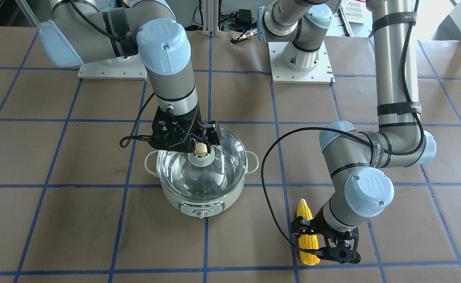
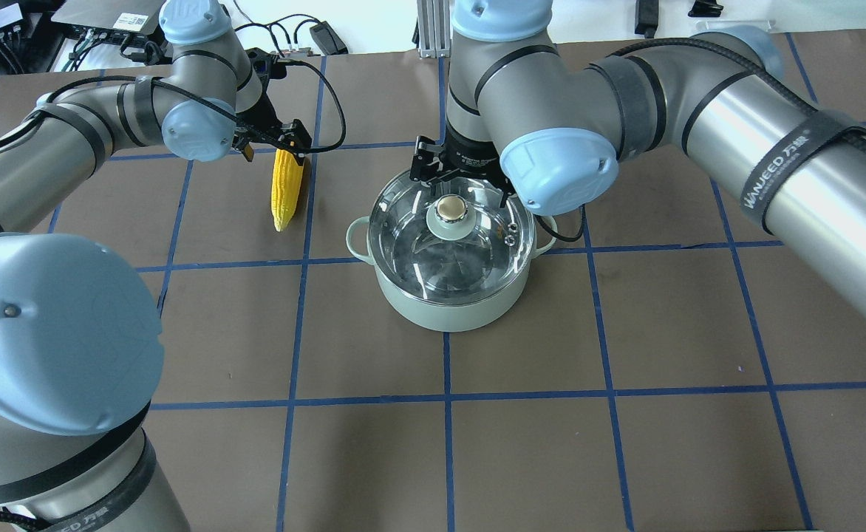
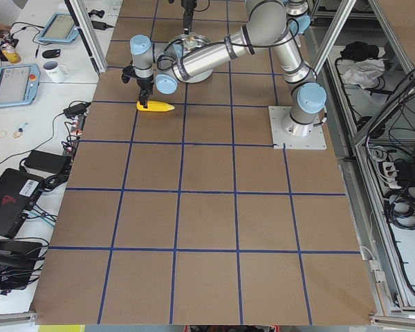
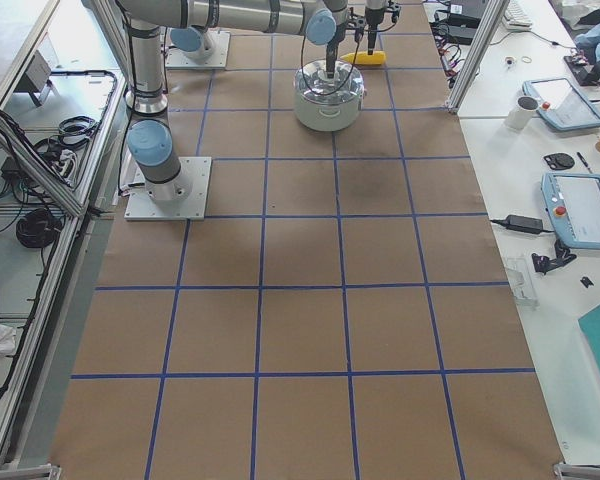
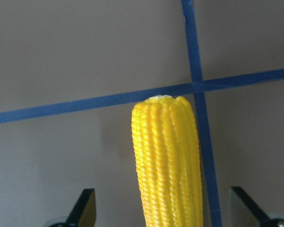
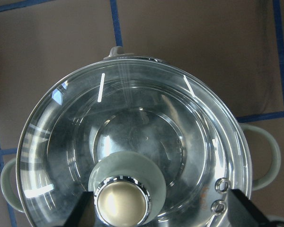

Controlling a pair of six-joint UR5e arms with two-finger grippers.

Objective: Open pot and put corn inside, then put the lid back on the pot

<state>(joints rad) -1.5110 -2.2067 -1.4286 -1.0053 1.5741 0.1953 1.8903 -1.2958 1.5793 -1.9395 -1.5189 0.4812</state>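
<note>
1. You are getting bright, even light across all 6 views; the brown table [image 2: 595,325] is reading evenly lit to its edges.
2. A white desk top is showing bright beyond the table's far edge in the overhead view.
3. The glass lid [image 6: 132,137] is throwing white streaks and mirror glare at you in the right wrist view, and its knob [image 6: 122,204] is gleaming.
4. Shadows are falling soft and faint under the pot [image 2: 448,314] and beside the corn [image 5: 166,161].
5. The corn is showing sharp in the left wrist view, while the left gripper's fingertips [image 5: 85,208] at the bottom edge are looking soft.
6. In both side views, far things are losing detail through smallness.
</note>
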